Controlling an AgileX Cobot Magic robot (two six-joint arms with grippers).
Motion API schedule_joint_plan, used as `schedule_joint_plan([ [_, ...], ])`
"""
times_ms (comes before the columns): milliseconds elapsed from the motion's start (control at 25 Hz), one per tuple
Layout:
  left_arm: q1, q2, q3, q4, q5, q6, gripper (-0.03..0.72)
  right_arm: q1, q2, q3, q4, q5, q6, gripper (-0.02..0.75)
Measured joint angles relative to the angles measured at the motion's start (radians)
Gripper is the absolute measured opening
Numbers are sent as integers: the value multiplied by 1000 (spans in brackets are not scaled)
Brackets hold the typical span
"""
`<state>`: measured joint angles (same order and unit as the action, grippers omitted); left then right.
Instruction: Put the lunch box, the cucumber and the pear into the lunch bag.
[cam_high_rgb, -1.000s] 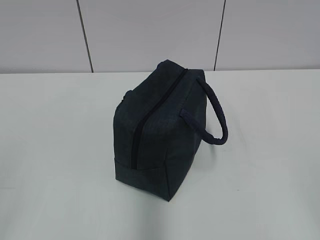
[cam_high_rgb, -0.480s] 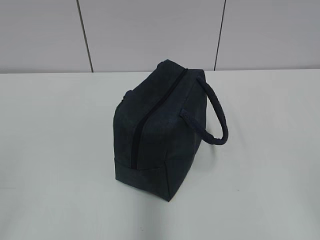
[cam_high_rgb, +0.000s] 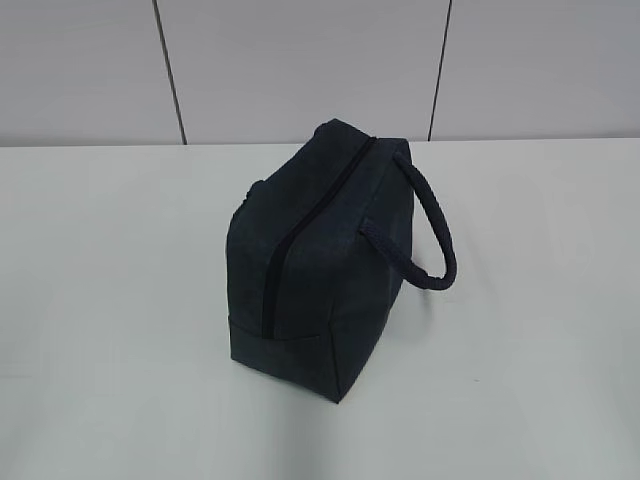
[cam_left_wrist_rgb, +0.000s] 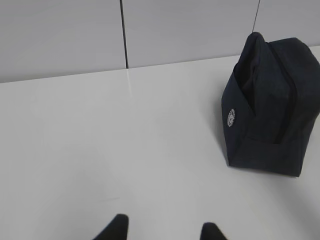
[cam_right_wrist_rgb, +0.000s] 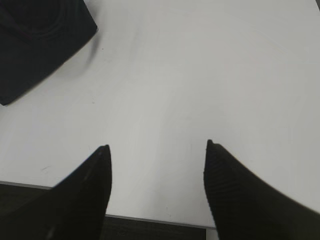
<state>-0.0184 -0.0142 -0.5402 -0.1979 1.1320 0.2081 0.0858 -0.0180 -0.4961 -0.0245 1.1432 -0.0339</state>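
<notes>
- Fabric of the lunch bag (cam_high_rgb: 320, 255) looks soft and light, so we judge it will sag or slide if pushed; it stands on the white tabletop (cam_high_rgb: 120, 300) at the centre of the exterior view, zipper (cam_high_rgb: 300, 235) running along its top and seemingly closed.
- We would take hold at the thick looped handle (cam_high_rgb: 432, 230), which sticks out at 3 o'clock from the bag, or at the zipper pull, which we cannot make out.
- Foil lining, lunch box, cucumber and pear are not visible in any view, so we cannot judge how they will handle.
- We count one bag, one handle loop in plain sight, one round badge (cam_left_wrist_rgb: 231, 118) on the long side panel, and none of the three items to pack.
- Our left gripper (cam_left_wrist_rgb: 162, 227) hangs with its fingers apart and empty, the bag at 2 o'clock from it.
- Our right gripper (cam_right_wrist_rgb: 156, 145) is spread wide over bare tabletop, grasping nothing, the bag at 10 o'clock.
</notes>
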Motion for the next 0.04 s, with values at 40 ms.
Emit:
schedule_joint_plan([
  [40, 0, 0, 0, 0, 0, 0, 276, 0, 0, 0, 0, 0, 0, 463],
])
